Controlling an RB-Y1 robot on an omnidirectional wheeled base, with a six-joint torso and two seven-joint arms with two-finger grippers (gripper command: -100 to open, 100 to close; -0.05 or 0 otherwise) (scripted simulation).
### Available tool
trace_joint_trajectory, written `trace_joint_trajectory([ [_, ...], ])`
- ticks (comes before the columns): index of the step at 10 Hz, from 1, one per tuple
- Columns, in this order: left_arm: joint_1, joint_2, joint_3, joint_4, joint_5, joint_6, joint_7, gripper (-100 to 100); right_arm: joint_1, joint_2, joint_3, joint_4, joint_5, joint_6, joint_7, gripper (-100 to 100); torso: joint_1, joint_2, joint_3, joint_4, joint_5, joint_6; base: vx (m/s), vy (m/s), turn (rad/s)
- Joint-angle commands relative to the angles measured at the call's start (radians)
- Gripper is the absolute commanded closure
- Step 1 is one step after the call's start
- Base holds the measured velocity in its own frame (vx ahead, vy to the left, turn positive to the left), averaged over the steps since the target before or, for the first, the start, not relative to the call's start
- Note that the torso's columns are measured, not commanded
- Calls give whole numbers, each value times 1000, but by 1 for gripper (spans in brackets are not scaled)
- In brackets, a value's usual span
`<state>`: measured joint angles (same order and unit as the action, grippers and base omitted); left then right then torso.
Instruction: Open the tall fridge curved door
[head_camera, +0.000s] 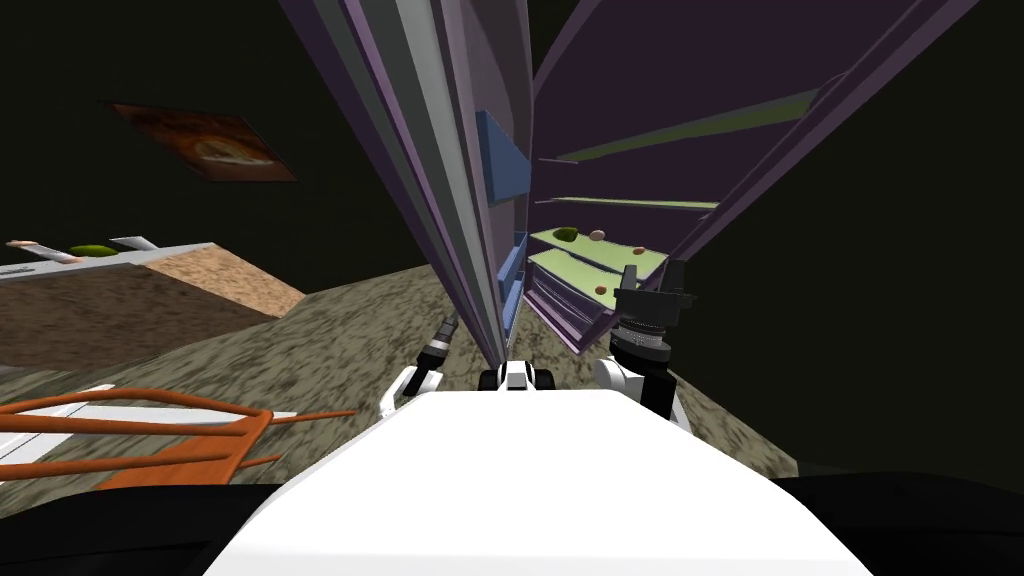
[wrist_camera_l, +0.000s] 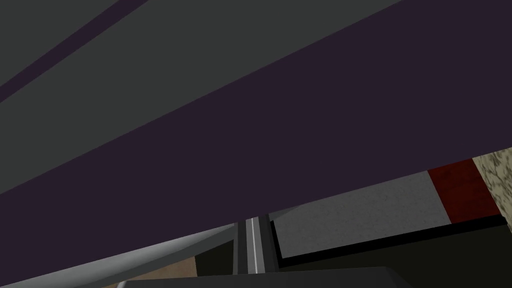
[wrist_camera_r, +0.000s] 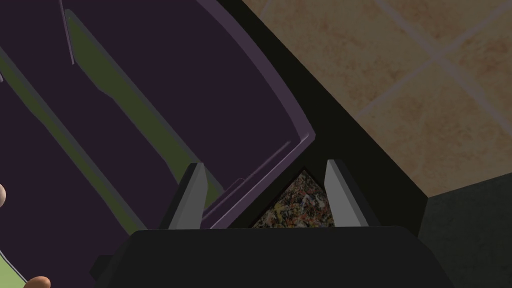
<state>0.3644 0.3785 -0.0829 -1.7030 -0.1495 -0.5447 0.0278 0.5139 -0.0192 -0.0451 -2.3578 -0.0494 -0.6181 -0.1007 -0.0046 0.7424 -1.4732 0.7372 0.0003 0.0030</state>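
Left wrist view: fridge door (wrist_camera_l: 300, 125) lies just beyond left gripper (wrist_camera_l: 255, 222).

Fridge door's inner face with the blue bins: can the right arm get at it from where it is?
Probably yes. The right gripper hangs, jaws open, before the open fridge, and the gap across to the door looks free.
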Motion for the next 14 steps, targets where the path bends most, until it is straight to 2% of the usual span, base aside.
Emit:
trace_joint_trajectory([
  [1, 3, 7, -15, -6, -3, -4, 8, 100, 0, 0, 0, 0, 0, 0, 0, 0, -2, 0, 0, 0, -1, -1, 45, 134, 21],
  [2, 0, 8, -9, -5, -1, -3, 8, 100, 0, 0, 0, 0, 0, 0, 0, 0, -5, 0, 0, 1, -2, -2, 19, 51, 13],
  [3, 4, 26, -21, -23, 2, 4, 27, -100, 0, 0, 0, 0, 0, 0, 0, 0, -6, -1, 0, 1, -3, -2, 14, 95, -57],
  [5, 6, 35, -28, -32, 4, 7, 38, -100, 0, 0, 0, 0, 0, 0, 0, 0, -4, 4, 2, 5, -3, 1, 28, 129, -45],
  [7, 11, 36, -15, -12, 6, 20, 35, -100, 0, 0, 0, 0, 0, 0, 0, 0, -12, 9, 5, 7, -6, 0, 13, 41, 5],
  [8, 12, 37, -12, -8, 6, 25, 35, 100, 0, 0, 0, 0, 0, 0, 0, 0, -11, 8, 4, 7, -6, 0, 5, 12, 6],
  [10, 13, 47, -22, -8, 6, 16, 44, 100, 0, 0, 0, 0, 0, 0, 0, 0, 9, -4, -2, 1, 0, -2, 41, 170, -58],
  [14, 17, 67, -45, -6, 5, -4, 61, 100, 0, 0, 0, 0, 0, 0, 0, 0, 2, -1, -1, 1, 0, -3, 68, 222, -58],
])
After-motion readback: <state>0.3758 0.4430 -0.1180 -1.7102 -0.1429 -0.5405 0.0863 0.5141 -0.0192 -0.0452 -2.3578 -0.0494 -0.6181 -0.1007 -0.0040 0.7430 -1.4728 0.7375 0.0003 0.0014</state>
